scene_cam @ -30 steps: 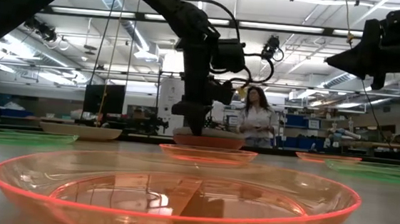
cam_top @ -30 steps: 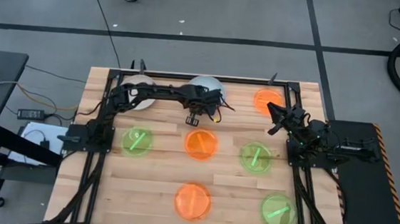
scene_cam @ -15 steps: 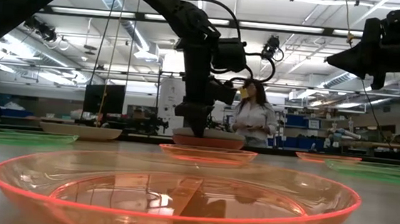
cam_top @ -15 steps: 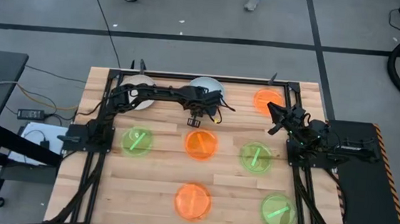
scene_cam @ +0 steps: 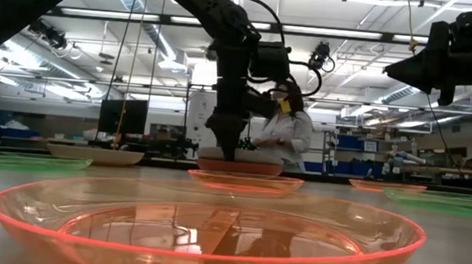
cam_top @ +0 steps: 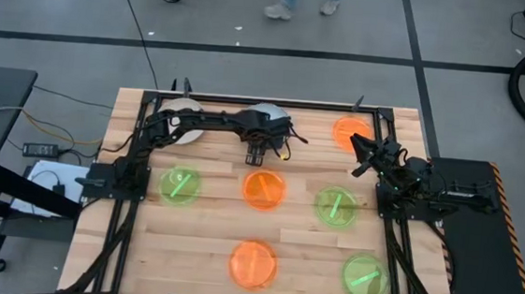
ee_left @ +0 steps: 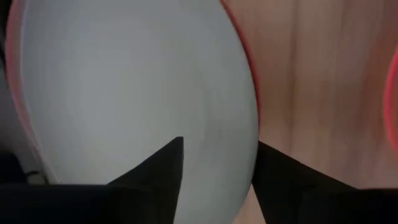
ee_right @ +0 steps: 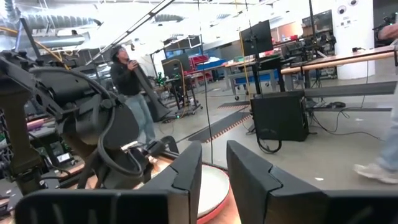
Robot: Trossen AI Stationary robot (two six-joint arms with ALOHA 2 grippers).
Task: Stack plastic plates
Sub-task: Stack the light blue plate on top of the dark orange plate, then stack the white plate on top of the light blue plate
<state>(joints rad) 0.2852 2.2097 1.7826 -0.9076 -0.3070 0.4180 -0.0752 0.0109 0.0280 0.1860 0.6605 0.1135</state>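
At the table's far edge a pale blue plate (cam_top: 270,113) (ee_left: 124,93) lies inside a rust-red plate, whose rim (ee_left: 245,62) shows around it. My left gripper (cam_top: 256,150) (ee_left: 217,146) stands open at the stack's near rim, one finger over the pale plate and one outside the rim. My right gripper (cam_top: 359,158) (ee_right: 214,152) hangs open above the table's right side, near an orange plate (cam_top: 346,130). An off-white plate (cam_top: 185,130) lies flat at the far left, partly under my left arm. My left gripper comes down from above and straddles the pale plate's near rim (ee_left: 254,149) with open fingers. The outer finger (ee_left: 277,180) stands right at the rim. I cannot tell whether it touches. The plate lies flat in the rust-red one.
Two more orange plates (cam_top: 264,189) (cam_top: 253,262) lie along the table's middle. Green plates lie at the left (cam_top: 180,185), the right (cam_top: 335,207) and the near right (cam_top: 365,275). A person (scene_cam: 282,131) stands in the room beyond the far edge.
My left gripper has opened and let go of the pale plate, which now lies settled on the rust-red plate. The gripper has tipped a little above the stack. In the room behind, a person has walked along past the table's far edge.
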